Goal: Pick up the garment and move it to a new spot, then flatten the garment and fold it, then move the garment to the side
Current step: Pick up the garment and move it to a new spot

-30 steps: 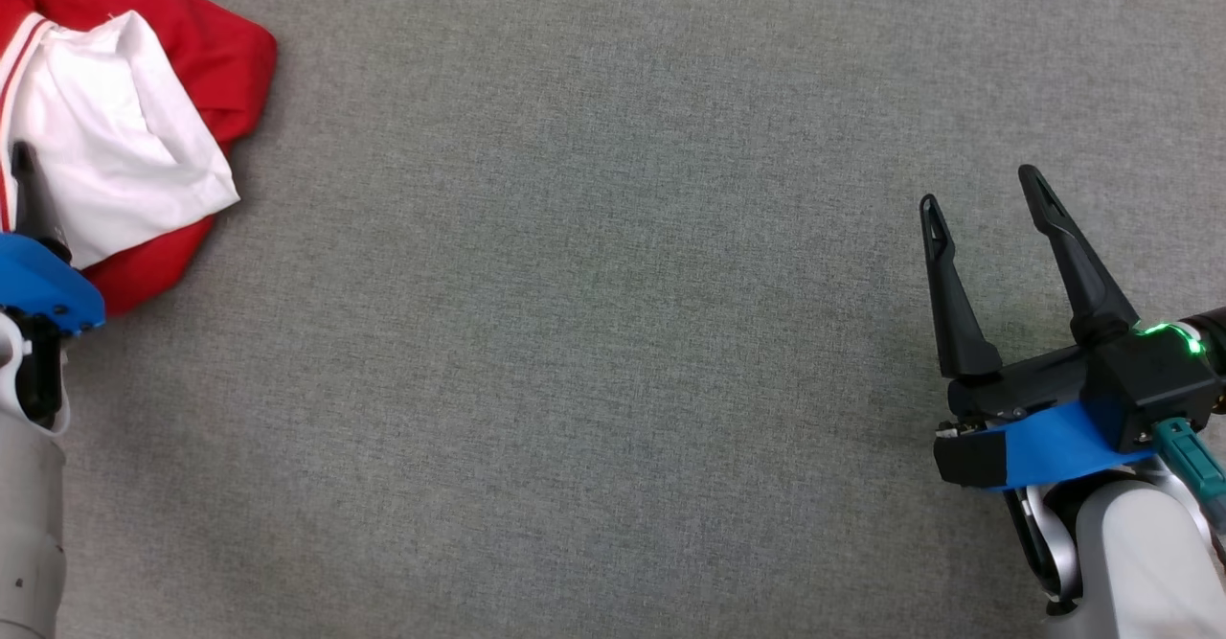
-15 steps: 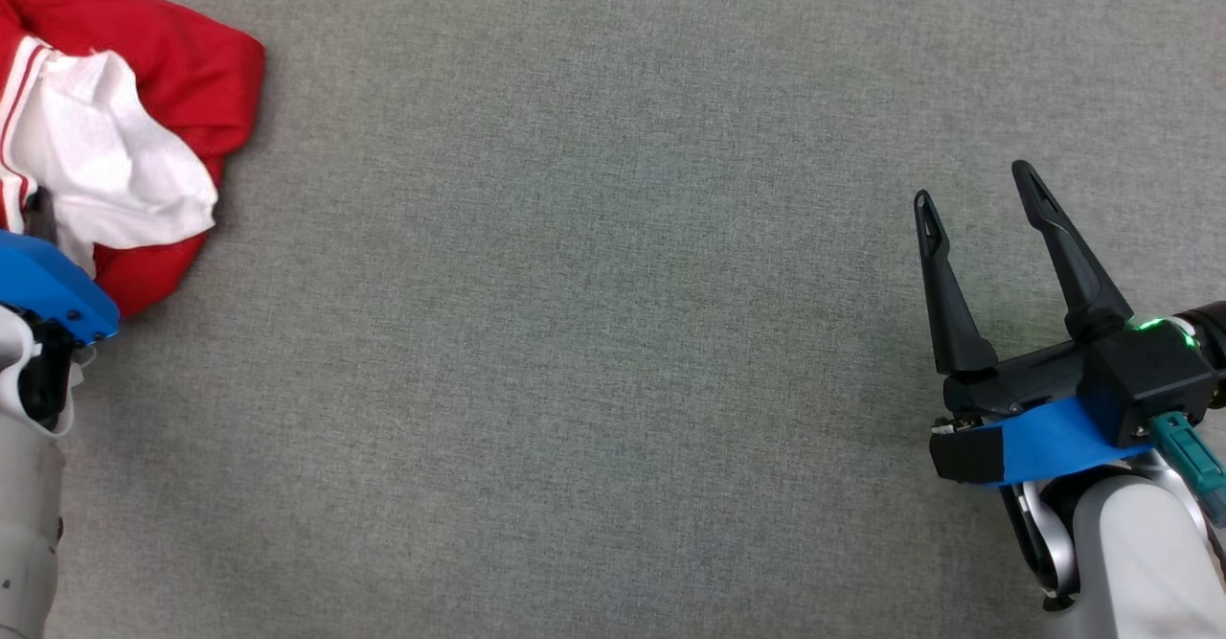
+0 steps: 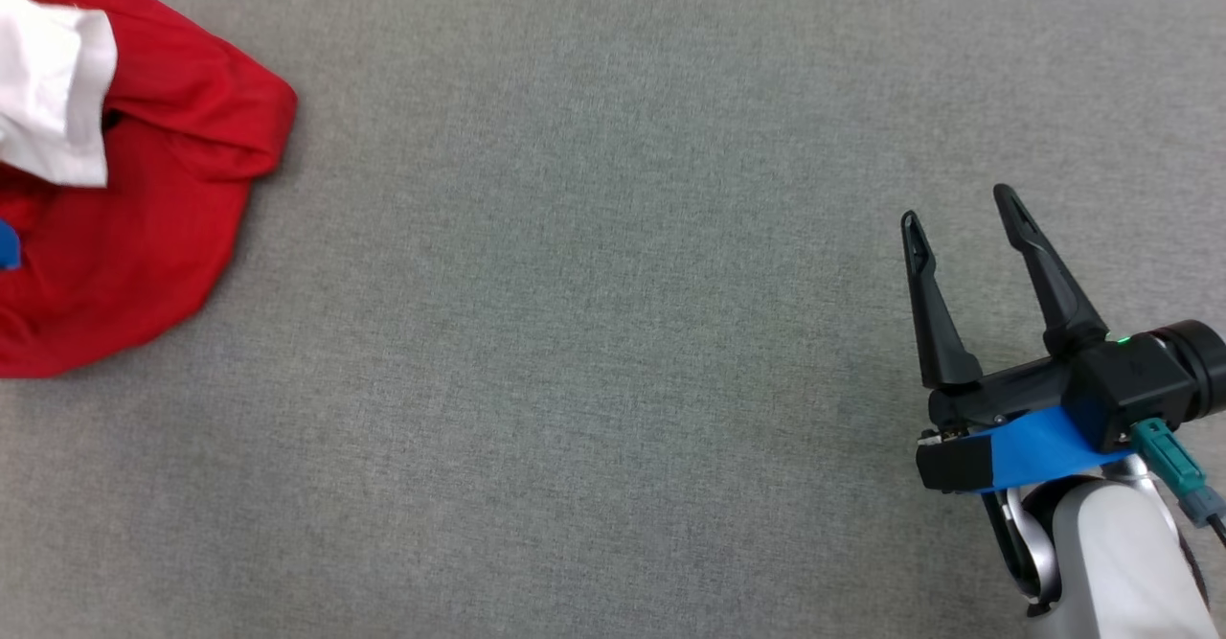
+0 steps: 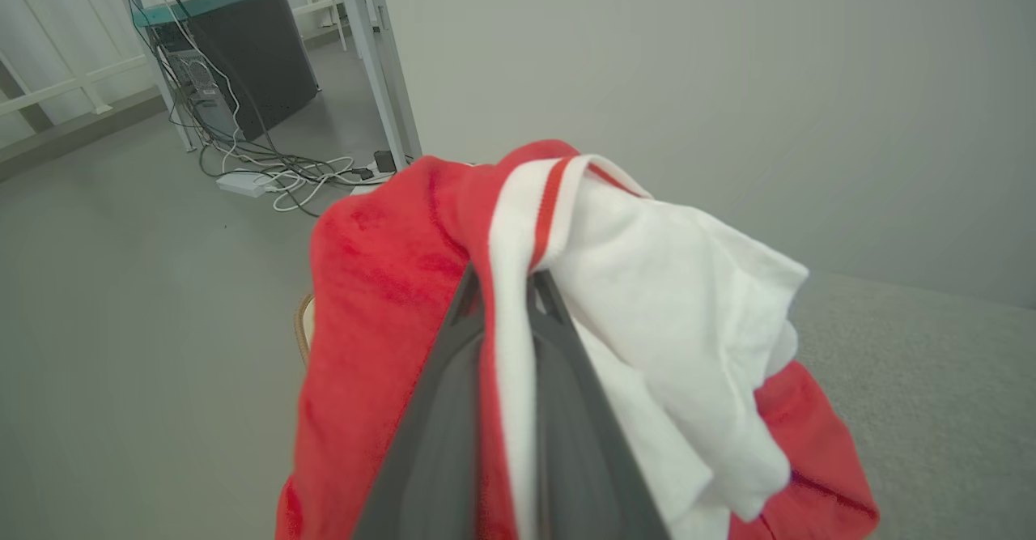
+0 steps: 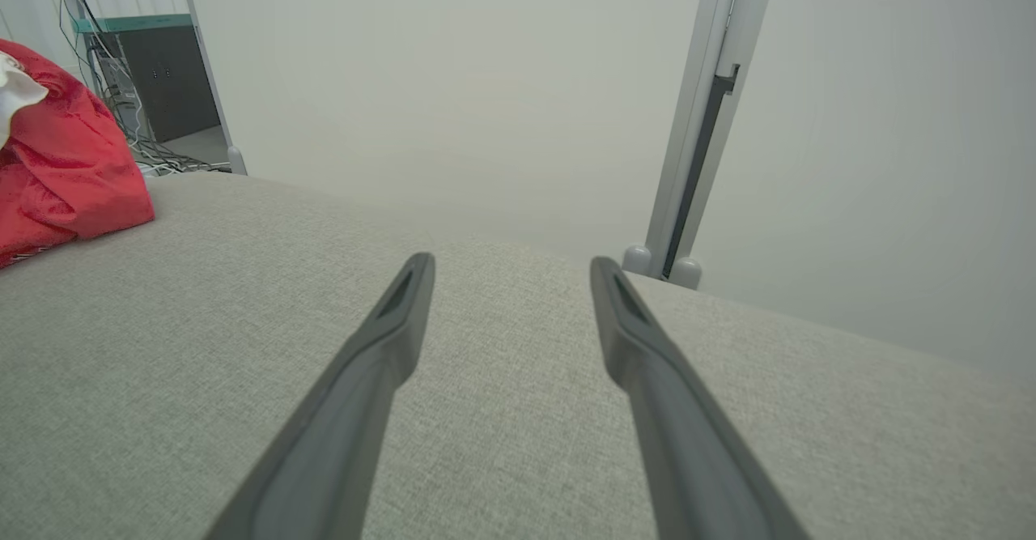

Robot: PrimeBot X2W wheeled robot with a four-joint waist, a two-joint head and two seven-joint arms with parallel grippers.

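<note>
At the upper left of the head view the red garment (image 3: 163,237) sits bunched on the grey tabletop (image 3: 613,352), running off the frame's left edge, with a white panel (image 3: 53,112) folded over its top; whether all of its lower folds rest on the tabletop I cannot tell. In the left wrist view my left end effector (image 4: 503,281) has its two dark fingers drawn close together, clamped on the white, red-striped edge band of the garment; red cloth drapes to the left of the fingers and white cloth hangs to the right; at the upper left of that frame a dark cabinet (image 4: 235,62) stands on the floor (image 4: 121,321) with cables (image 4: 283,176) trailing beside it. Across the middle of the head view the tabletop is plain grey fabric. At the lower right my right end effector (image 3: 958,210) points up the frame with its jaws spread wide and grey tabletop showing between the fingers, well apart from the garment; in the right wrist view a pale post (image 5: 696,119) rises beyond the far edge at the upper right.
</note>
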